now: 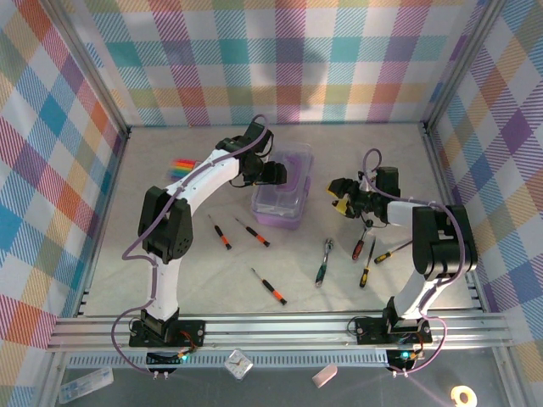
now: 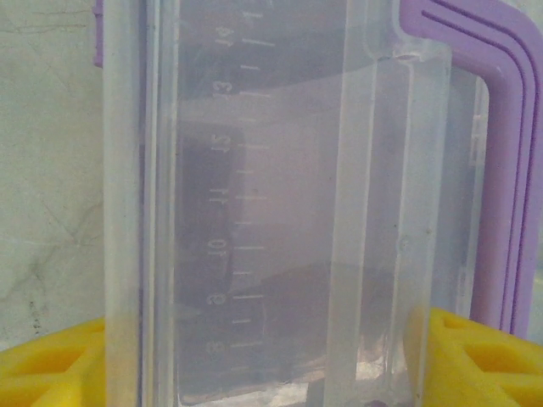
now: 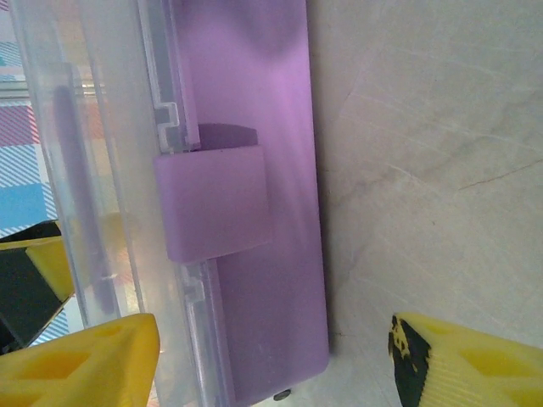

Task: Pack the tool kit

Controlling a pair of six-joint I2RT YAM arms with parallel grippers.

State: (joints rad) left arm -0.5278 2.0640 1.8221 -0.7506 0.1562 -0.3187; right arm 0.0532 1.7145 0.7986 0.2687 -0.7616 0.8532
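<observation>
Box: purple box is sitting mid-table. Its clear lid is apparently lying down over it. The purple latch is bridging the lid/base seam on the side facing the R arm.
L gripper: hanging over the box's L edge. In the wrist view its fingers are standing wide apart, 1 on each side of the lid. Can't tell whether the pads are pressing the plastic.
R gripper: hovering just beside the box's R side and facing the latch. Its fingers are spread apart and gripping nothing.
Screwdrivers: 6 are lying loose on the table. 3 screwdrivers are lying front-L of the box, 3 more near the R arm.
Wrench: 1 chrome ratchet wrench is lying between the 2 groups.
Rainbow pack: lying far L, beside the L arm. Not part of the kit.
Box contents: a dark shape is showing through the lid, too blurred to ID.
Progress: I'm judging this as an early stage. All 7 visible tools are sitting outside the box, so nothing is confirmed packed.
Remaining (est.): release the latch, raise the lid, load 6 screwdrivers + 1 wrench, close and latch.
Next move (est.): both grippers are staging at the box, so I'm reading this as prep for opening it.
</observation>
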